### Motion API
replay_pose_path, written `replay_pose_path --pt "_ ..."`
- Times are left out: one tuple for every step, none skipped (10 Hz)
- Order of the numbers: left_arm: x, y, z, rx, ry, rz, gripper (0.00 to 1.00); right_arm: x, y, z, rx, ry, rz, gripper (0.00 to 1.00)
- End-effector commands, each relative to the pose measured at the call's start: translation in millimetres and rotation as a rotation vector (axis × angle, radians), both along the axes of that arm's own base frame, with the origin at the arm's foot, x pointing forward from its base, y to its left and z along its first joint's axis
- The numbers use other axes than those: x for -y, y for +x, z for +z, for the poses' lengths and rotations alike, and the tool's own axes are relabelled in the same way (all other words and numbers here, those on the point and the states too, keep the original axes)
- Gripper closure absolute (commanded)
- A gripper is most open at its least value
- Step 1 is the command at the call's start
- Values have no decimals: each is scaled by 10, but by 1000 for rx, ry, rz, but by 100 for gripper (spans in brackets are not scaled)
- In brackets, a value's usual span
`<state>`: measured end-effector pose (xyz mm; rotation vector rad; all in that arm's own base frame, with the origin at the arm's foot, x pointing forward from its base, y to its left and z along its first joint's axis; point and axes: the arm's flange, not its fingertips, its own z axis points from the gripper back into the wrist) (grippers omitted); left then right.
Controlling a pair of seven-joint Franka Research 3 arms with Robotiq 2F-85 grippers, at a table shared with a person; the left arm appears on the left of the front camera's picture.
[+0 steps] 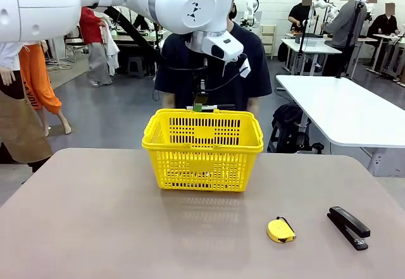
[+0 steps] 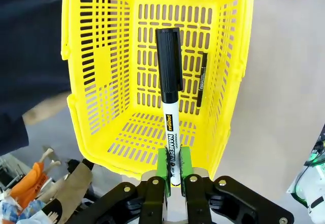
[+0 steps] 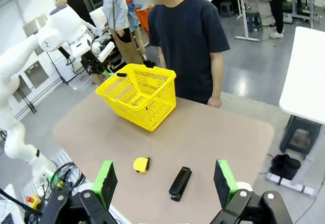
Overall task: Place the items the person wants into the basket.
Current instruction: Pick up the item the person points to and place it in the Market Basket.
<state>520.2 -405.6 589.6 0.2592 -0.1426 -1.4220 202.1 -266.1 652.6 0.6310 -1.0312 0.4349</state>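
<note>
Two green pads of the left gripper [image 2: 172, 176] clamp the white marker [image 2: 170, 97] over the yellow basket [image 2: 231, 82] — a black pen [image 2: 201, 79] lies inside. Right gripper [image 3: 165, 183] stands wide, holding nothing.

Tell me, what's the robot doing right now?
Left gripper shut on marker, above the yellow basket. Right gripper open, holding nothing. Black pen already inside. Nothing in the way.
</note>
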Motion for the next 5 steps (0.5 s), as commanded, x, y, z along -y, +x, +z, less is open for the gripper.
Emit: replay_pose_path --pt "52 -30 -19 16 27 -23 89 3 20 -3 27 13 10 0" --pt "52 -30 -19 16 27 -23 89 3 20 -3 27 13 10 0" --pt "52 -30 -19 16 27 -23 89 3 20 -3 27 13 10 0" --pt "37 -28 -24 2 10 -9 89 3 20 -3 27 13 10 0" --pt "-50 207 -346 -110 -4 -108 89 3 20 -3 27 13 10 0"
